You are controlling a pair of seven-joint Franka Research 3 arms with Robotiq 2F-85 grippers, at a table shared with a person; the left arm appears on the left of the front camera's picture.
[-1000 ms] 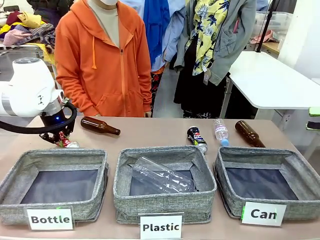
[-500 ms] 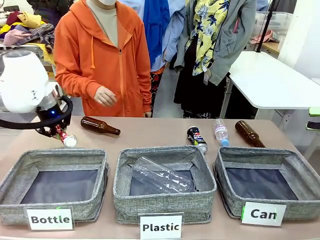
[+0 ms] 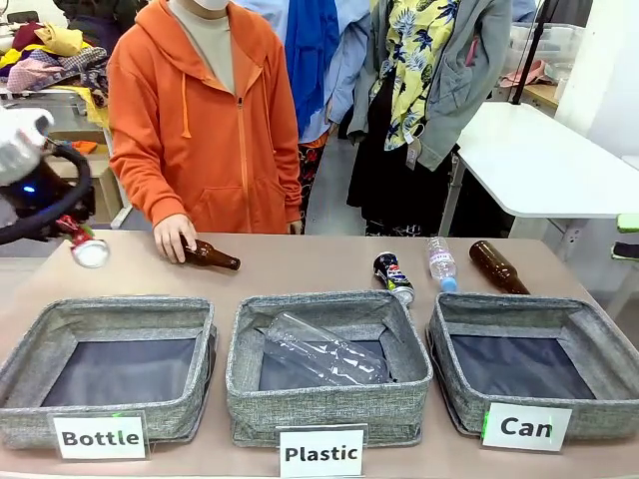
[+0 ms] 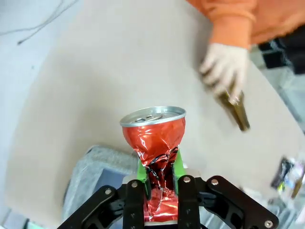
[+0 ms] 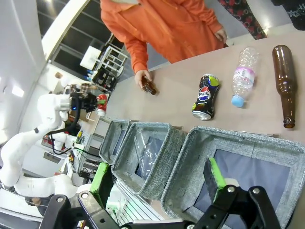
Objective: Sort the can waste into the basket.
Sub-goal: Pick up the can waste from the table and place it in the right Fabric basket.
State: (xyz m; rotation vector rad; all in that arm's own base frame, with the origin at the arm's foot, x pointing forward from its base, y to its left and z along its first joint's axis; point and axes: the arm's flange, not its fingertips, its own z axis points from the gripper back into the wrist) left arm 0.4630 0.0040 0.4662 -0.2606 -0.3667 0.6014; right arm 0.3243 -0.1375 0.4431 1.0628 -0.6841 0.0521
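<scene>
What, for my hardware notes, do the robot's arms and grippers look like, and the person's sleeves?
Left arm: glossy white, rounded, with a looped black cable and blue light. Left gripper and right gripper: black linkages, silver bolts, green pads. Person's sleeve: orange, ribbed cuff.

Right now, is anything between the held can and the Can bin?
Nothing tall. The left gripper holds the red can raised at far left; the Bottle bin and Plastic bin sit low between it and the Can bin. A person's hand is nearby.

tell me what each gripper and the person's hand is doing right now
left gripper: shut on the crushed red can
right gripper: open, holding nothing
person's hand: on the brown bottle
</scene>
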